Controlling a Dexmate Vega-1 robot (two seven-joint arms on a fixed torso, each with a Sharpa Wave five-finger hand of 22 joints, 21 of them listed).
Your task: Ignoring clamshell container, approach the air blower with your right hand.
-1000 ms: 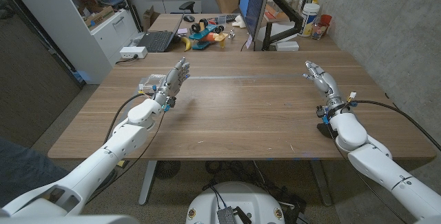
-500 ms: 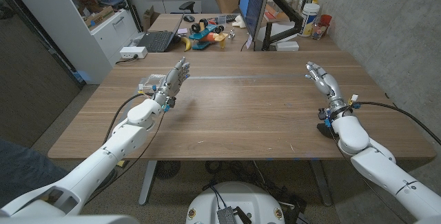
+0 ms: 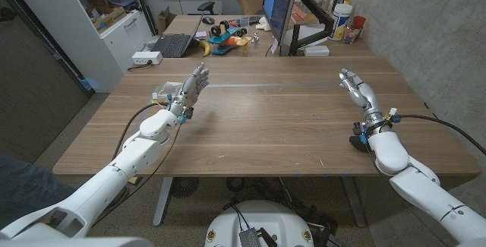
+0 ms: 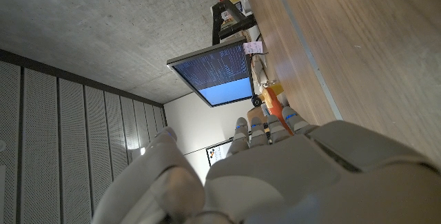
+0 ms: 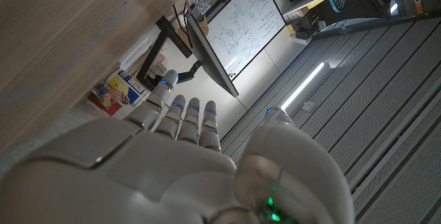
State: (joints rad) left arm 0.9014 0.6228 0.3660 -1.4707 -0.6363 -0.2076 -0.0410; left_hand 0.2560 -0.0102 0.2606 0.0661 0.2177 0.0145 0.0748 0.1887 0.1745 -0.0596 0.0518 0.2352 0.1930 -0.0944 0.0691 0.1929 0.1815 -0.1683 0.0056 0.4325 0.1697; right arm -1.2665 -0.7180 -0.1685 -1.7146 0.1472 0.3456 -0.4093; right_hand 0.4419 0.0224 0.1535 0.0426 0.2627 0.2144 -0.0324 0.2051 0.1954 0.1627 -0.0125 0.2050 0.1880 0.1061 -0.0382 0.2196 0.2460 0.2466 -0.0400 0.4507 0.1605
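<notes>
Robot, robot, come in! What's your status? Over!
Left hand and right hand open, holding nothing. Air blower, likely the small black thing by right wrist, untouched. Clamshell container beside left hand, not in the way.

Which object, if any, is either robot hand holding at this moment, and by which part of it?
Nothing is held. The left hand and the right hand both show extended fingers with nothing between them. The clamshell container sits just beside the left hand, not gripped.

Concrete wall [image 3: 425, 19] right; white shelving [image 3: 106, 11] left; monitor [image 3: 277, 7] behind wooden table [image 3: 266, 118].
</notes>
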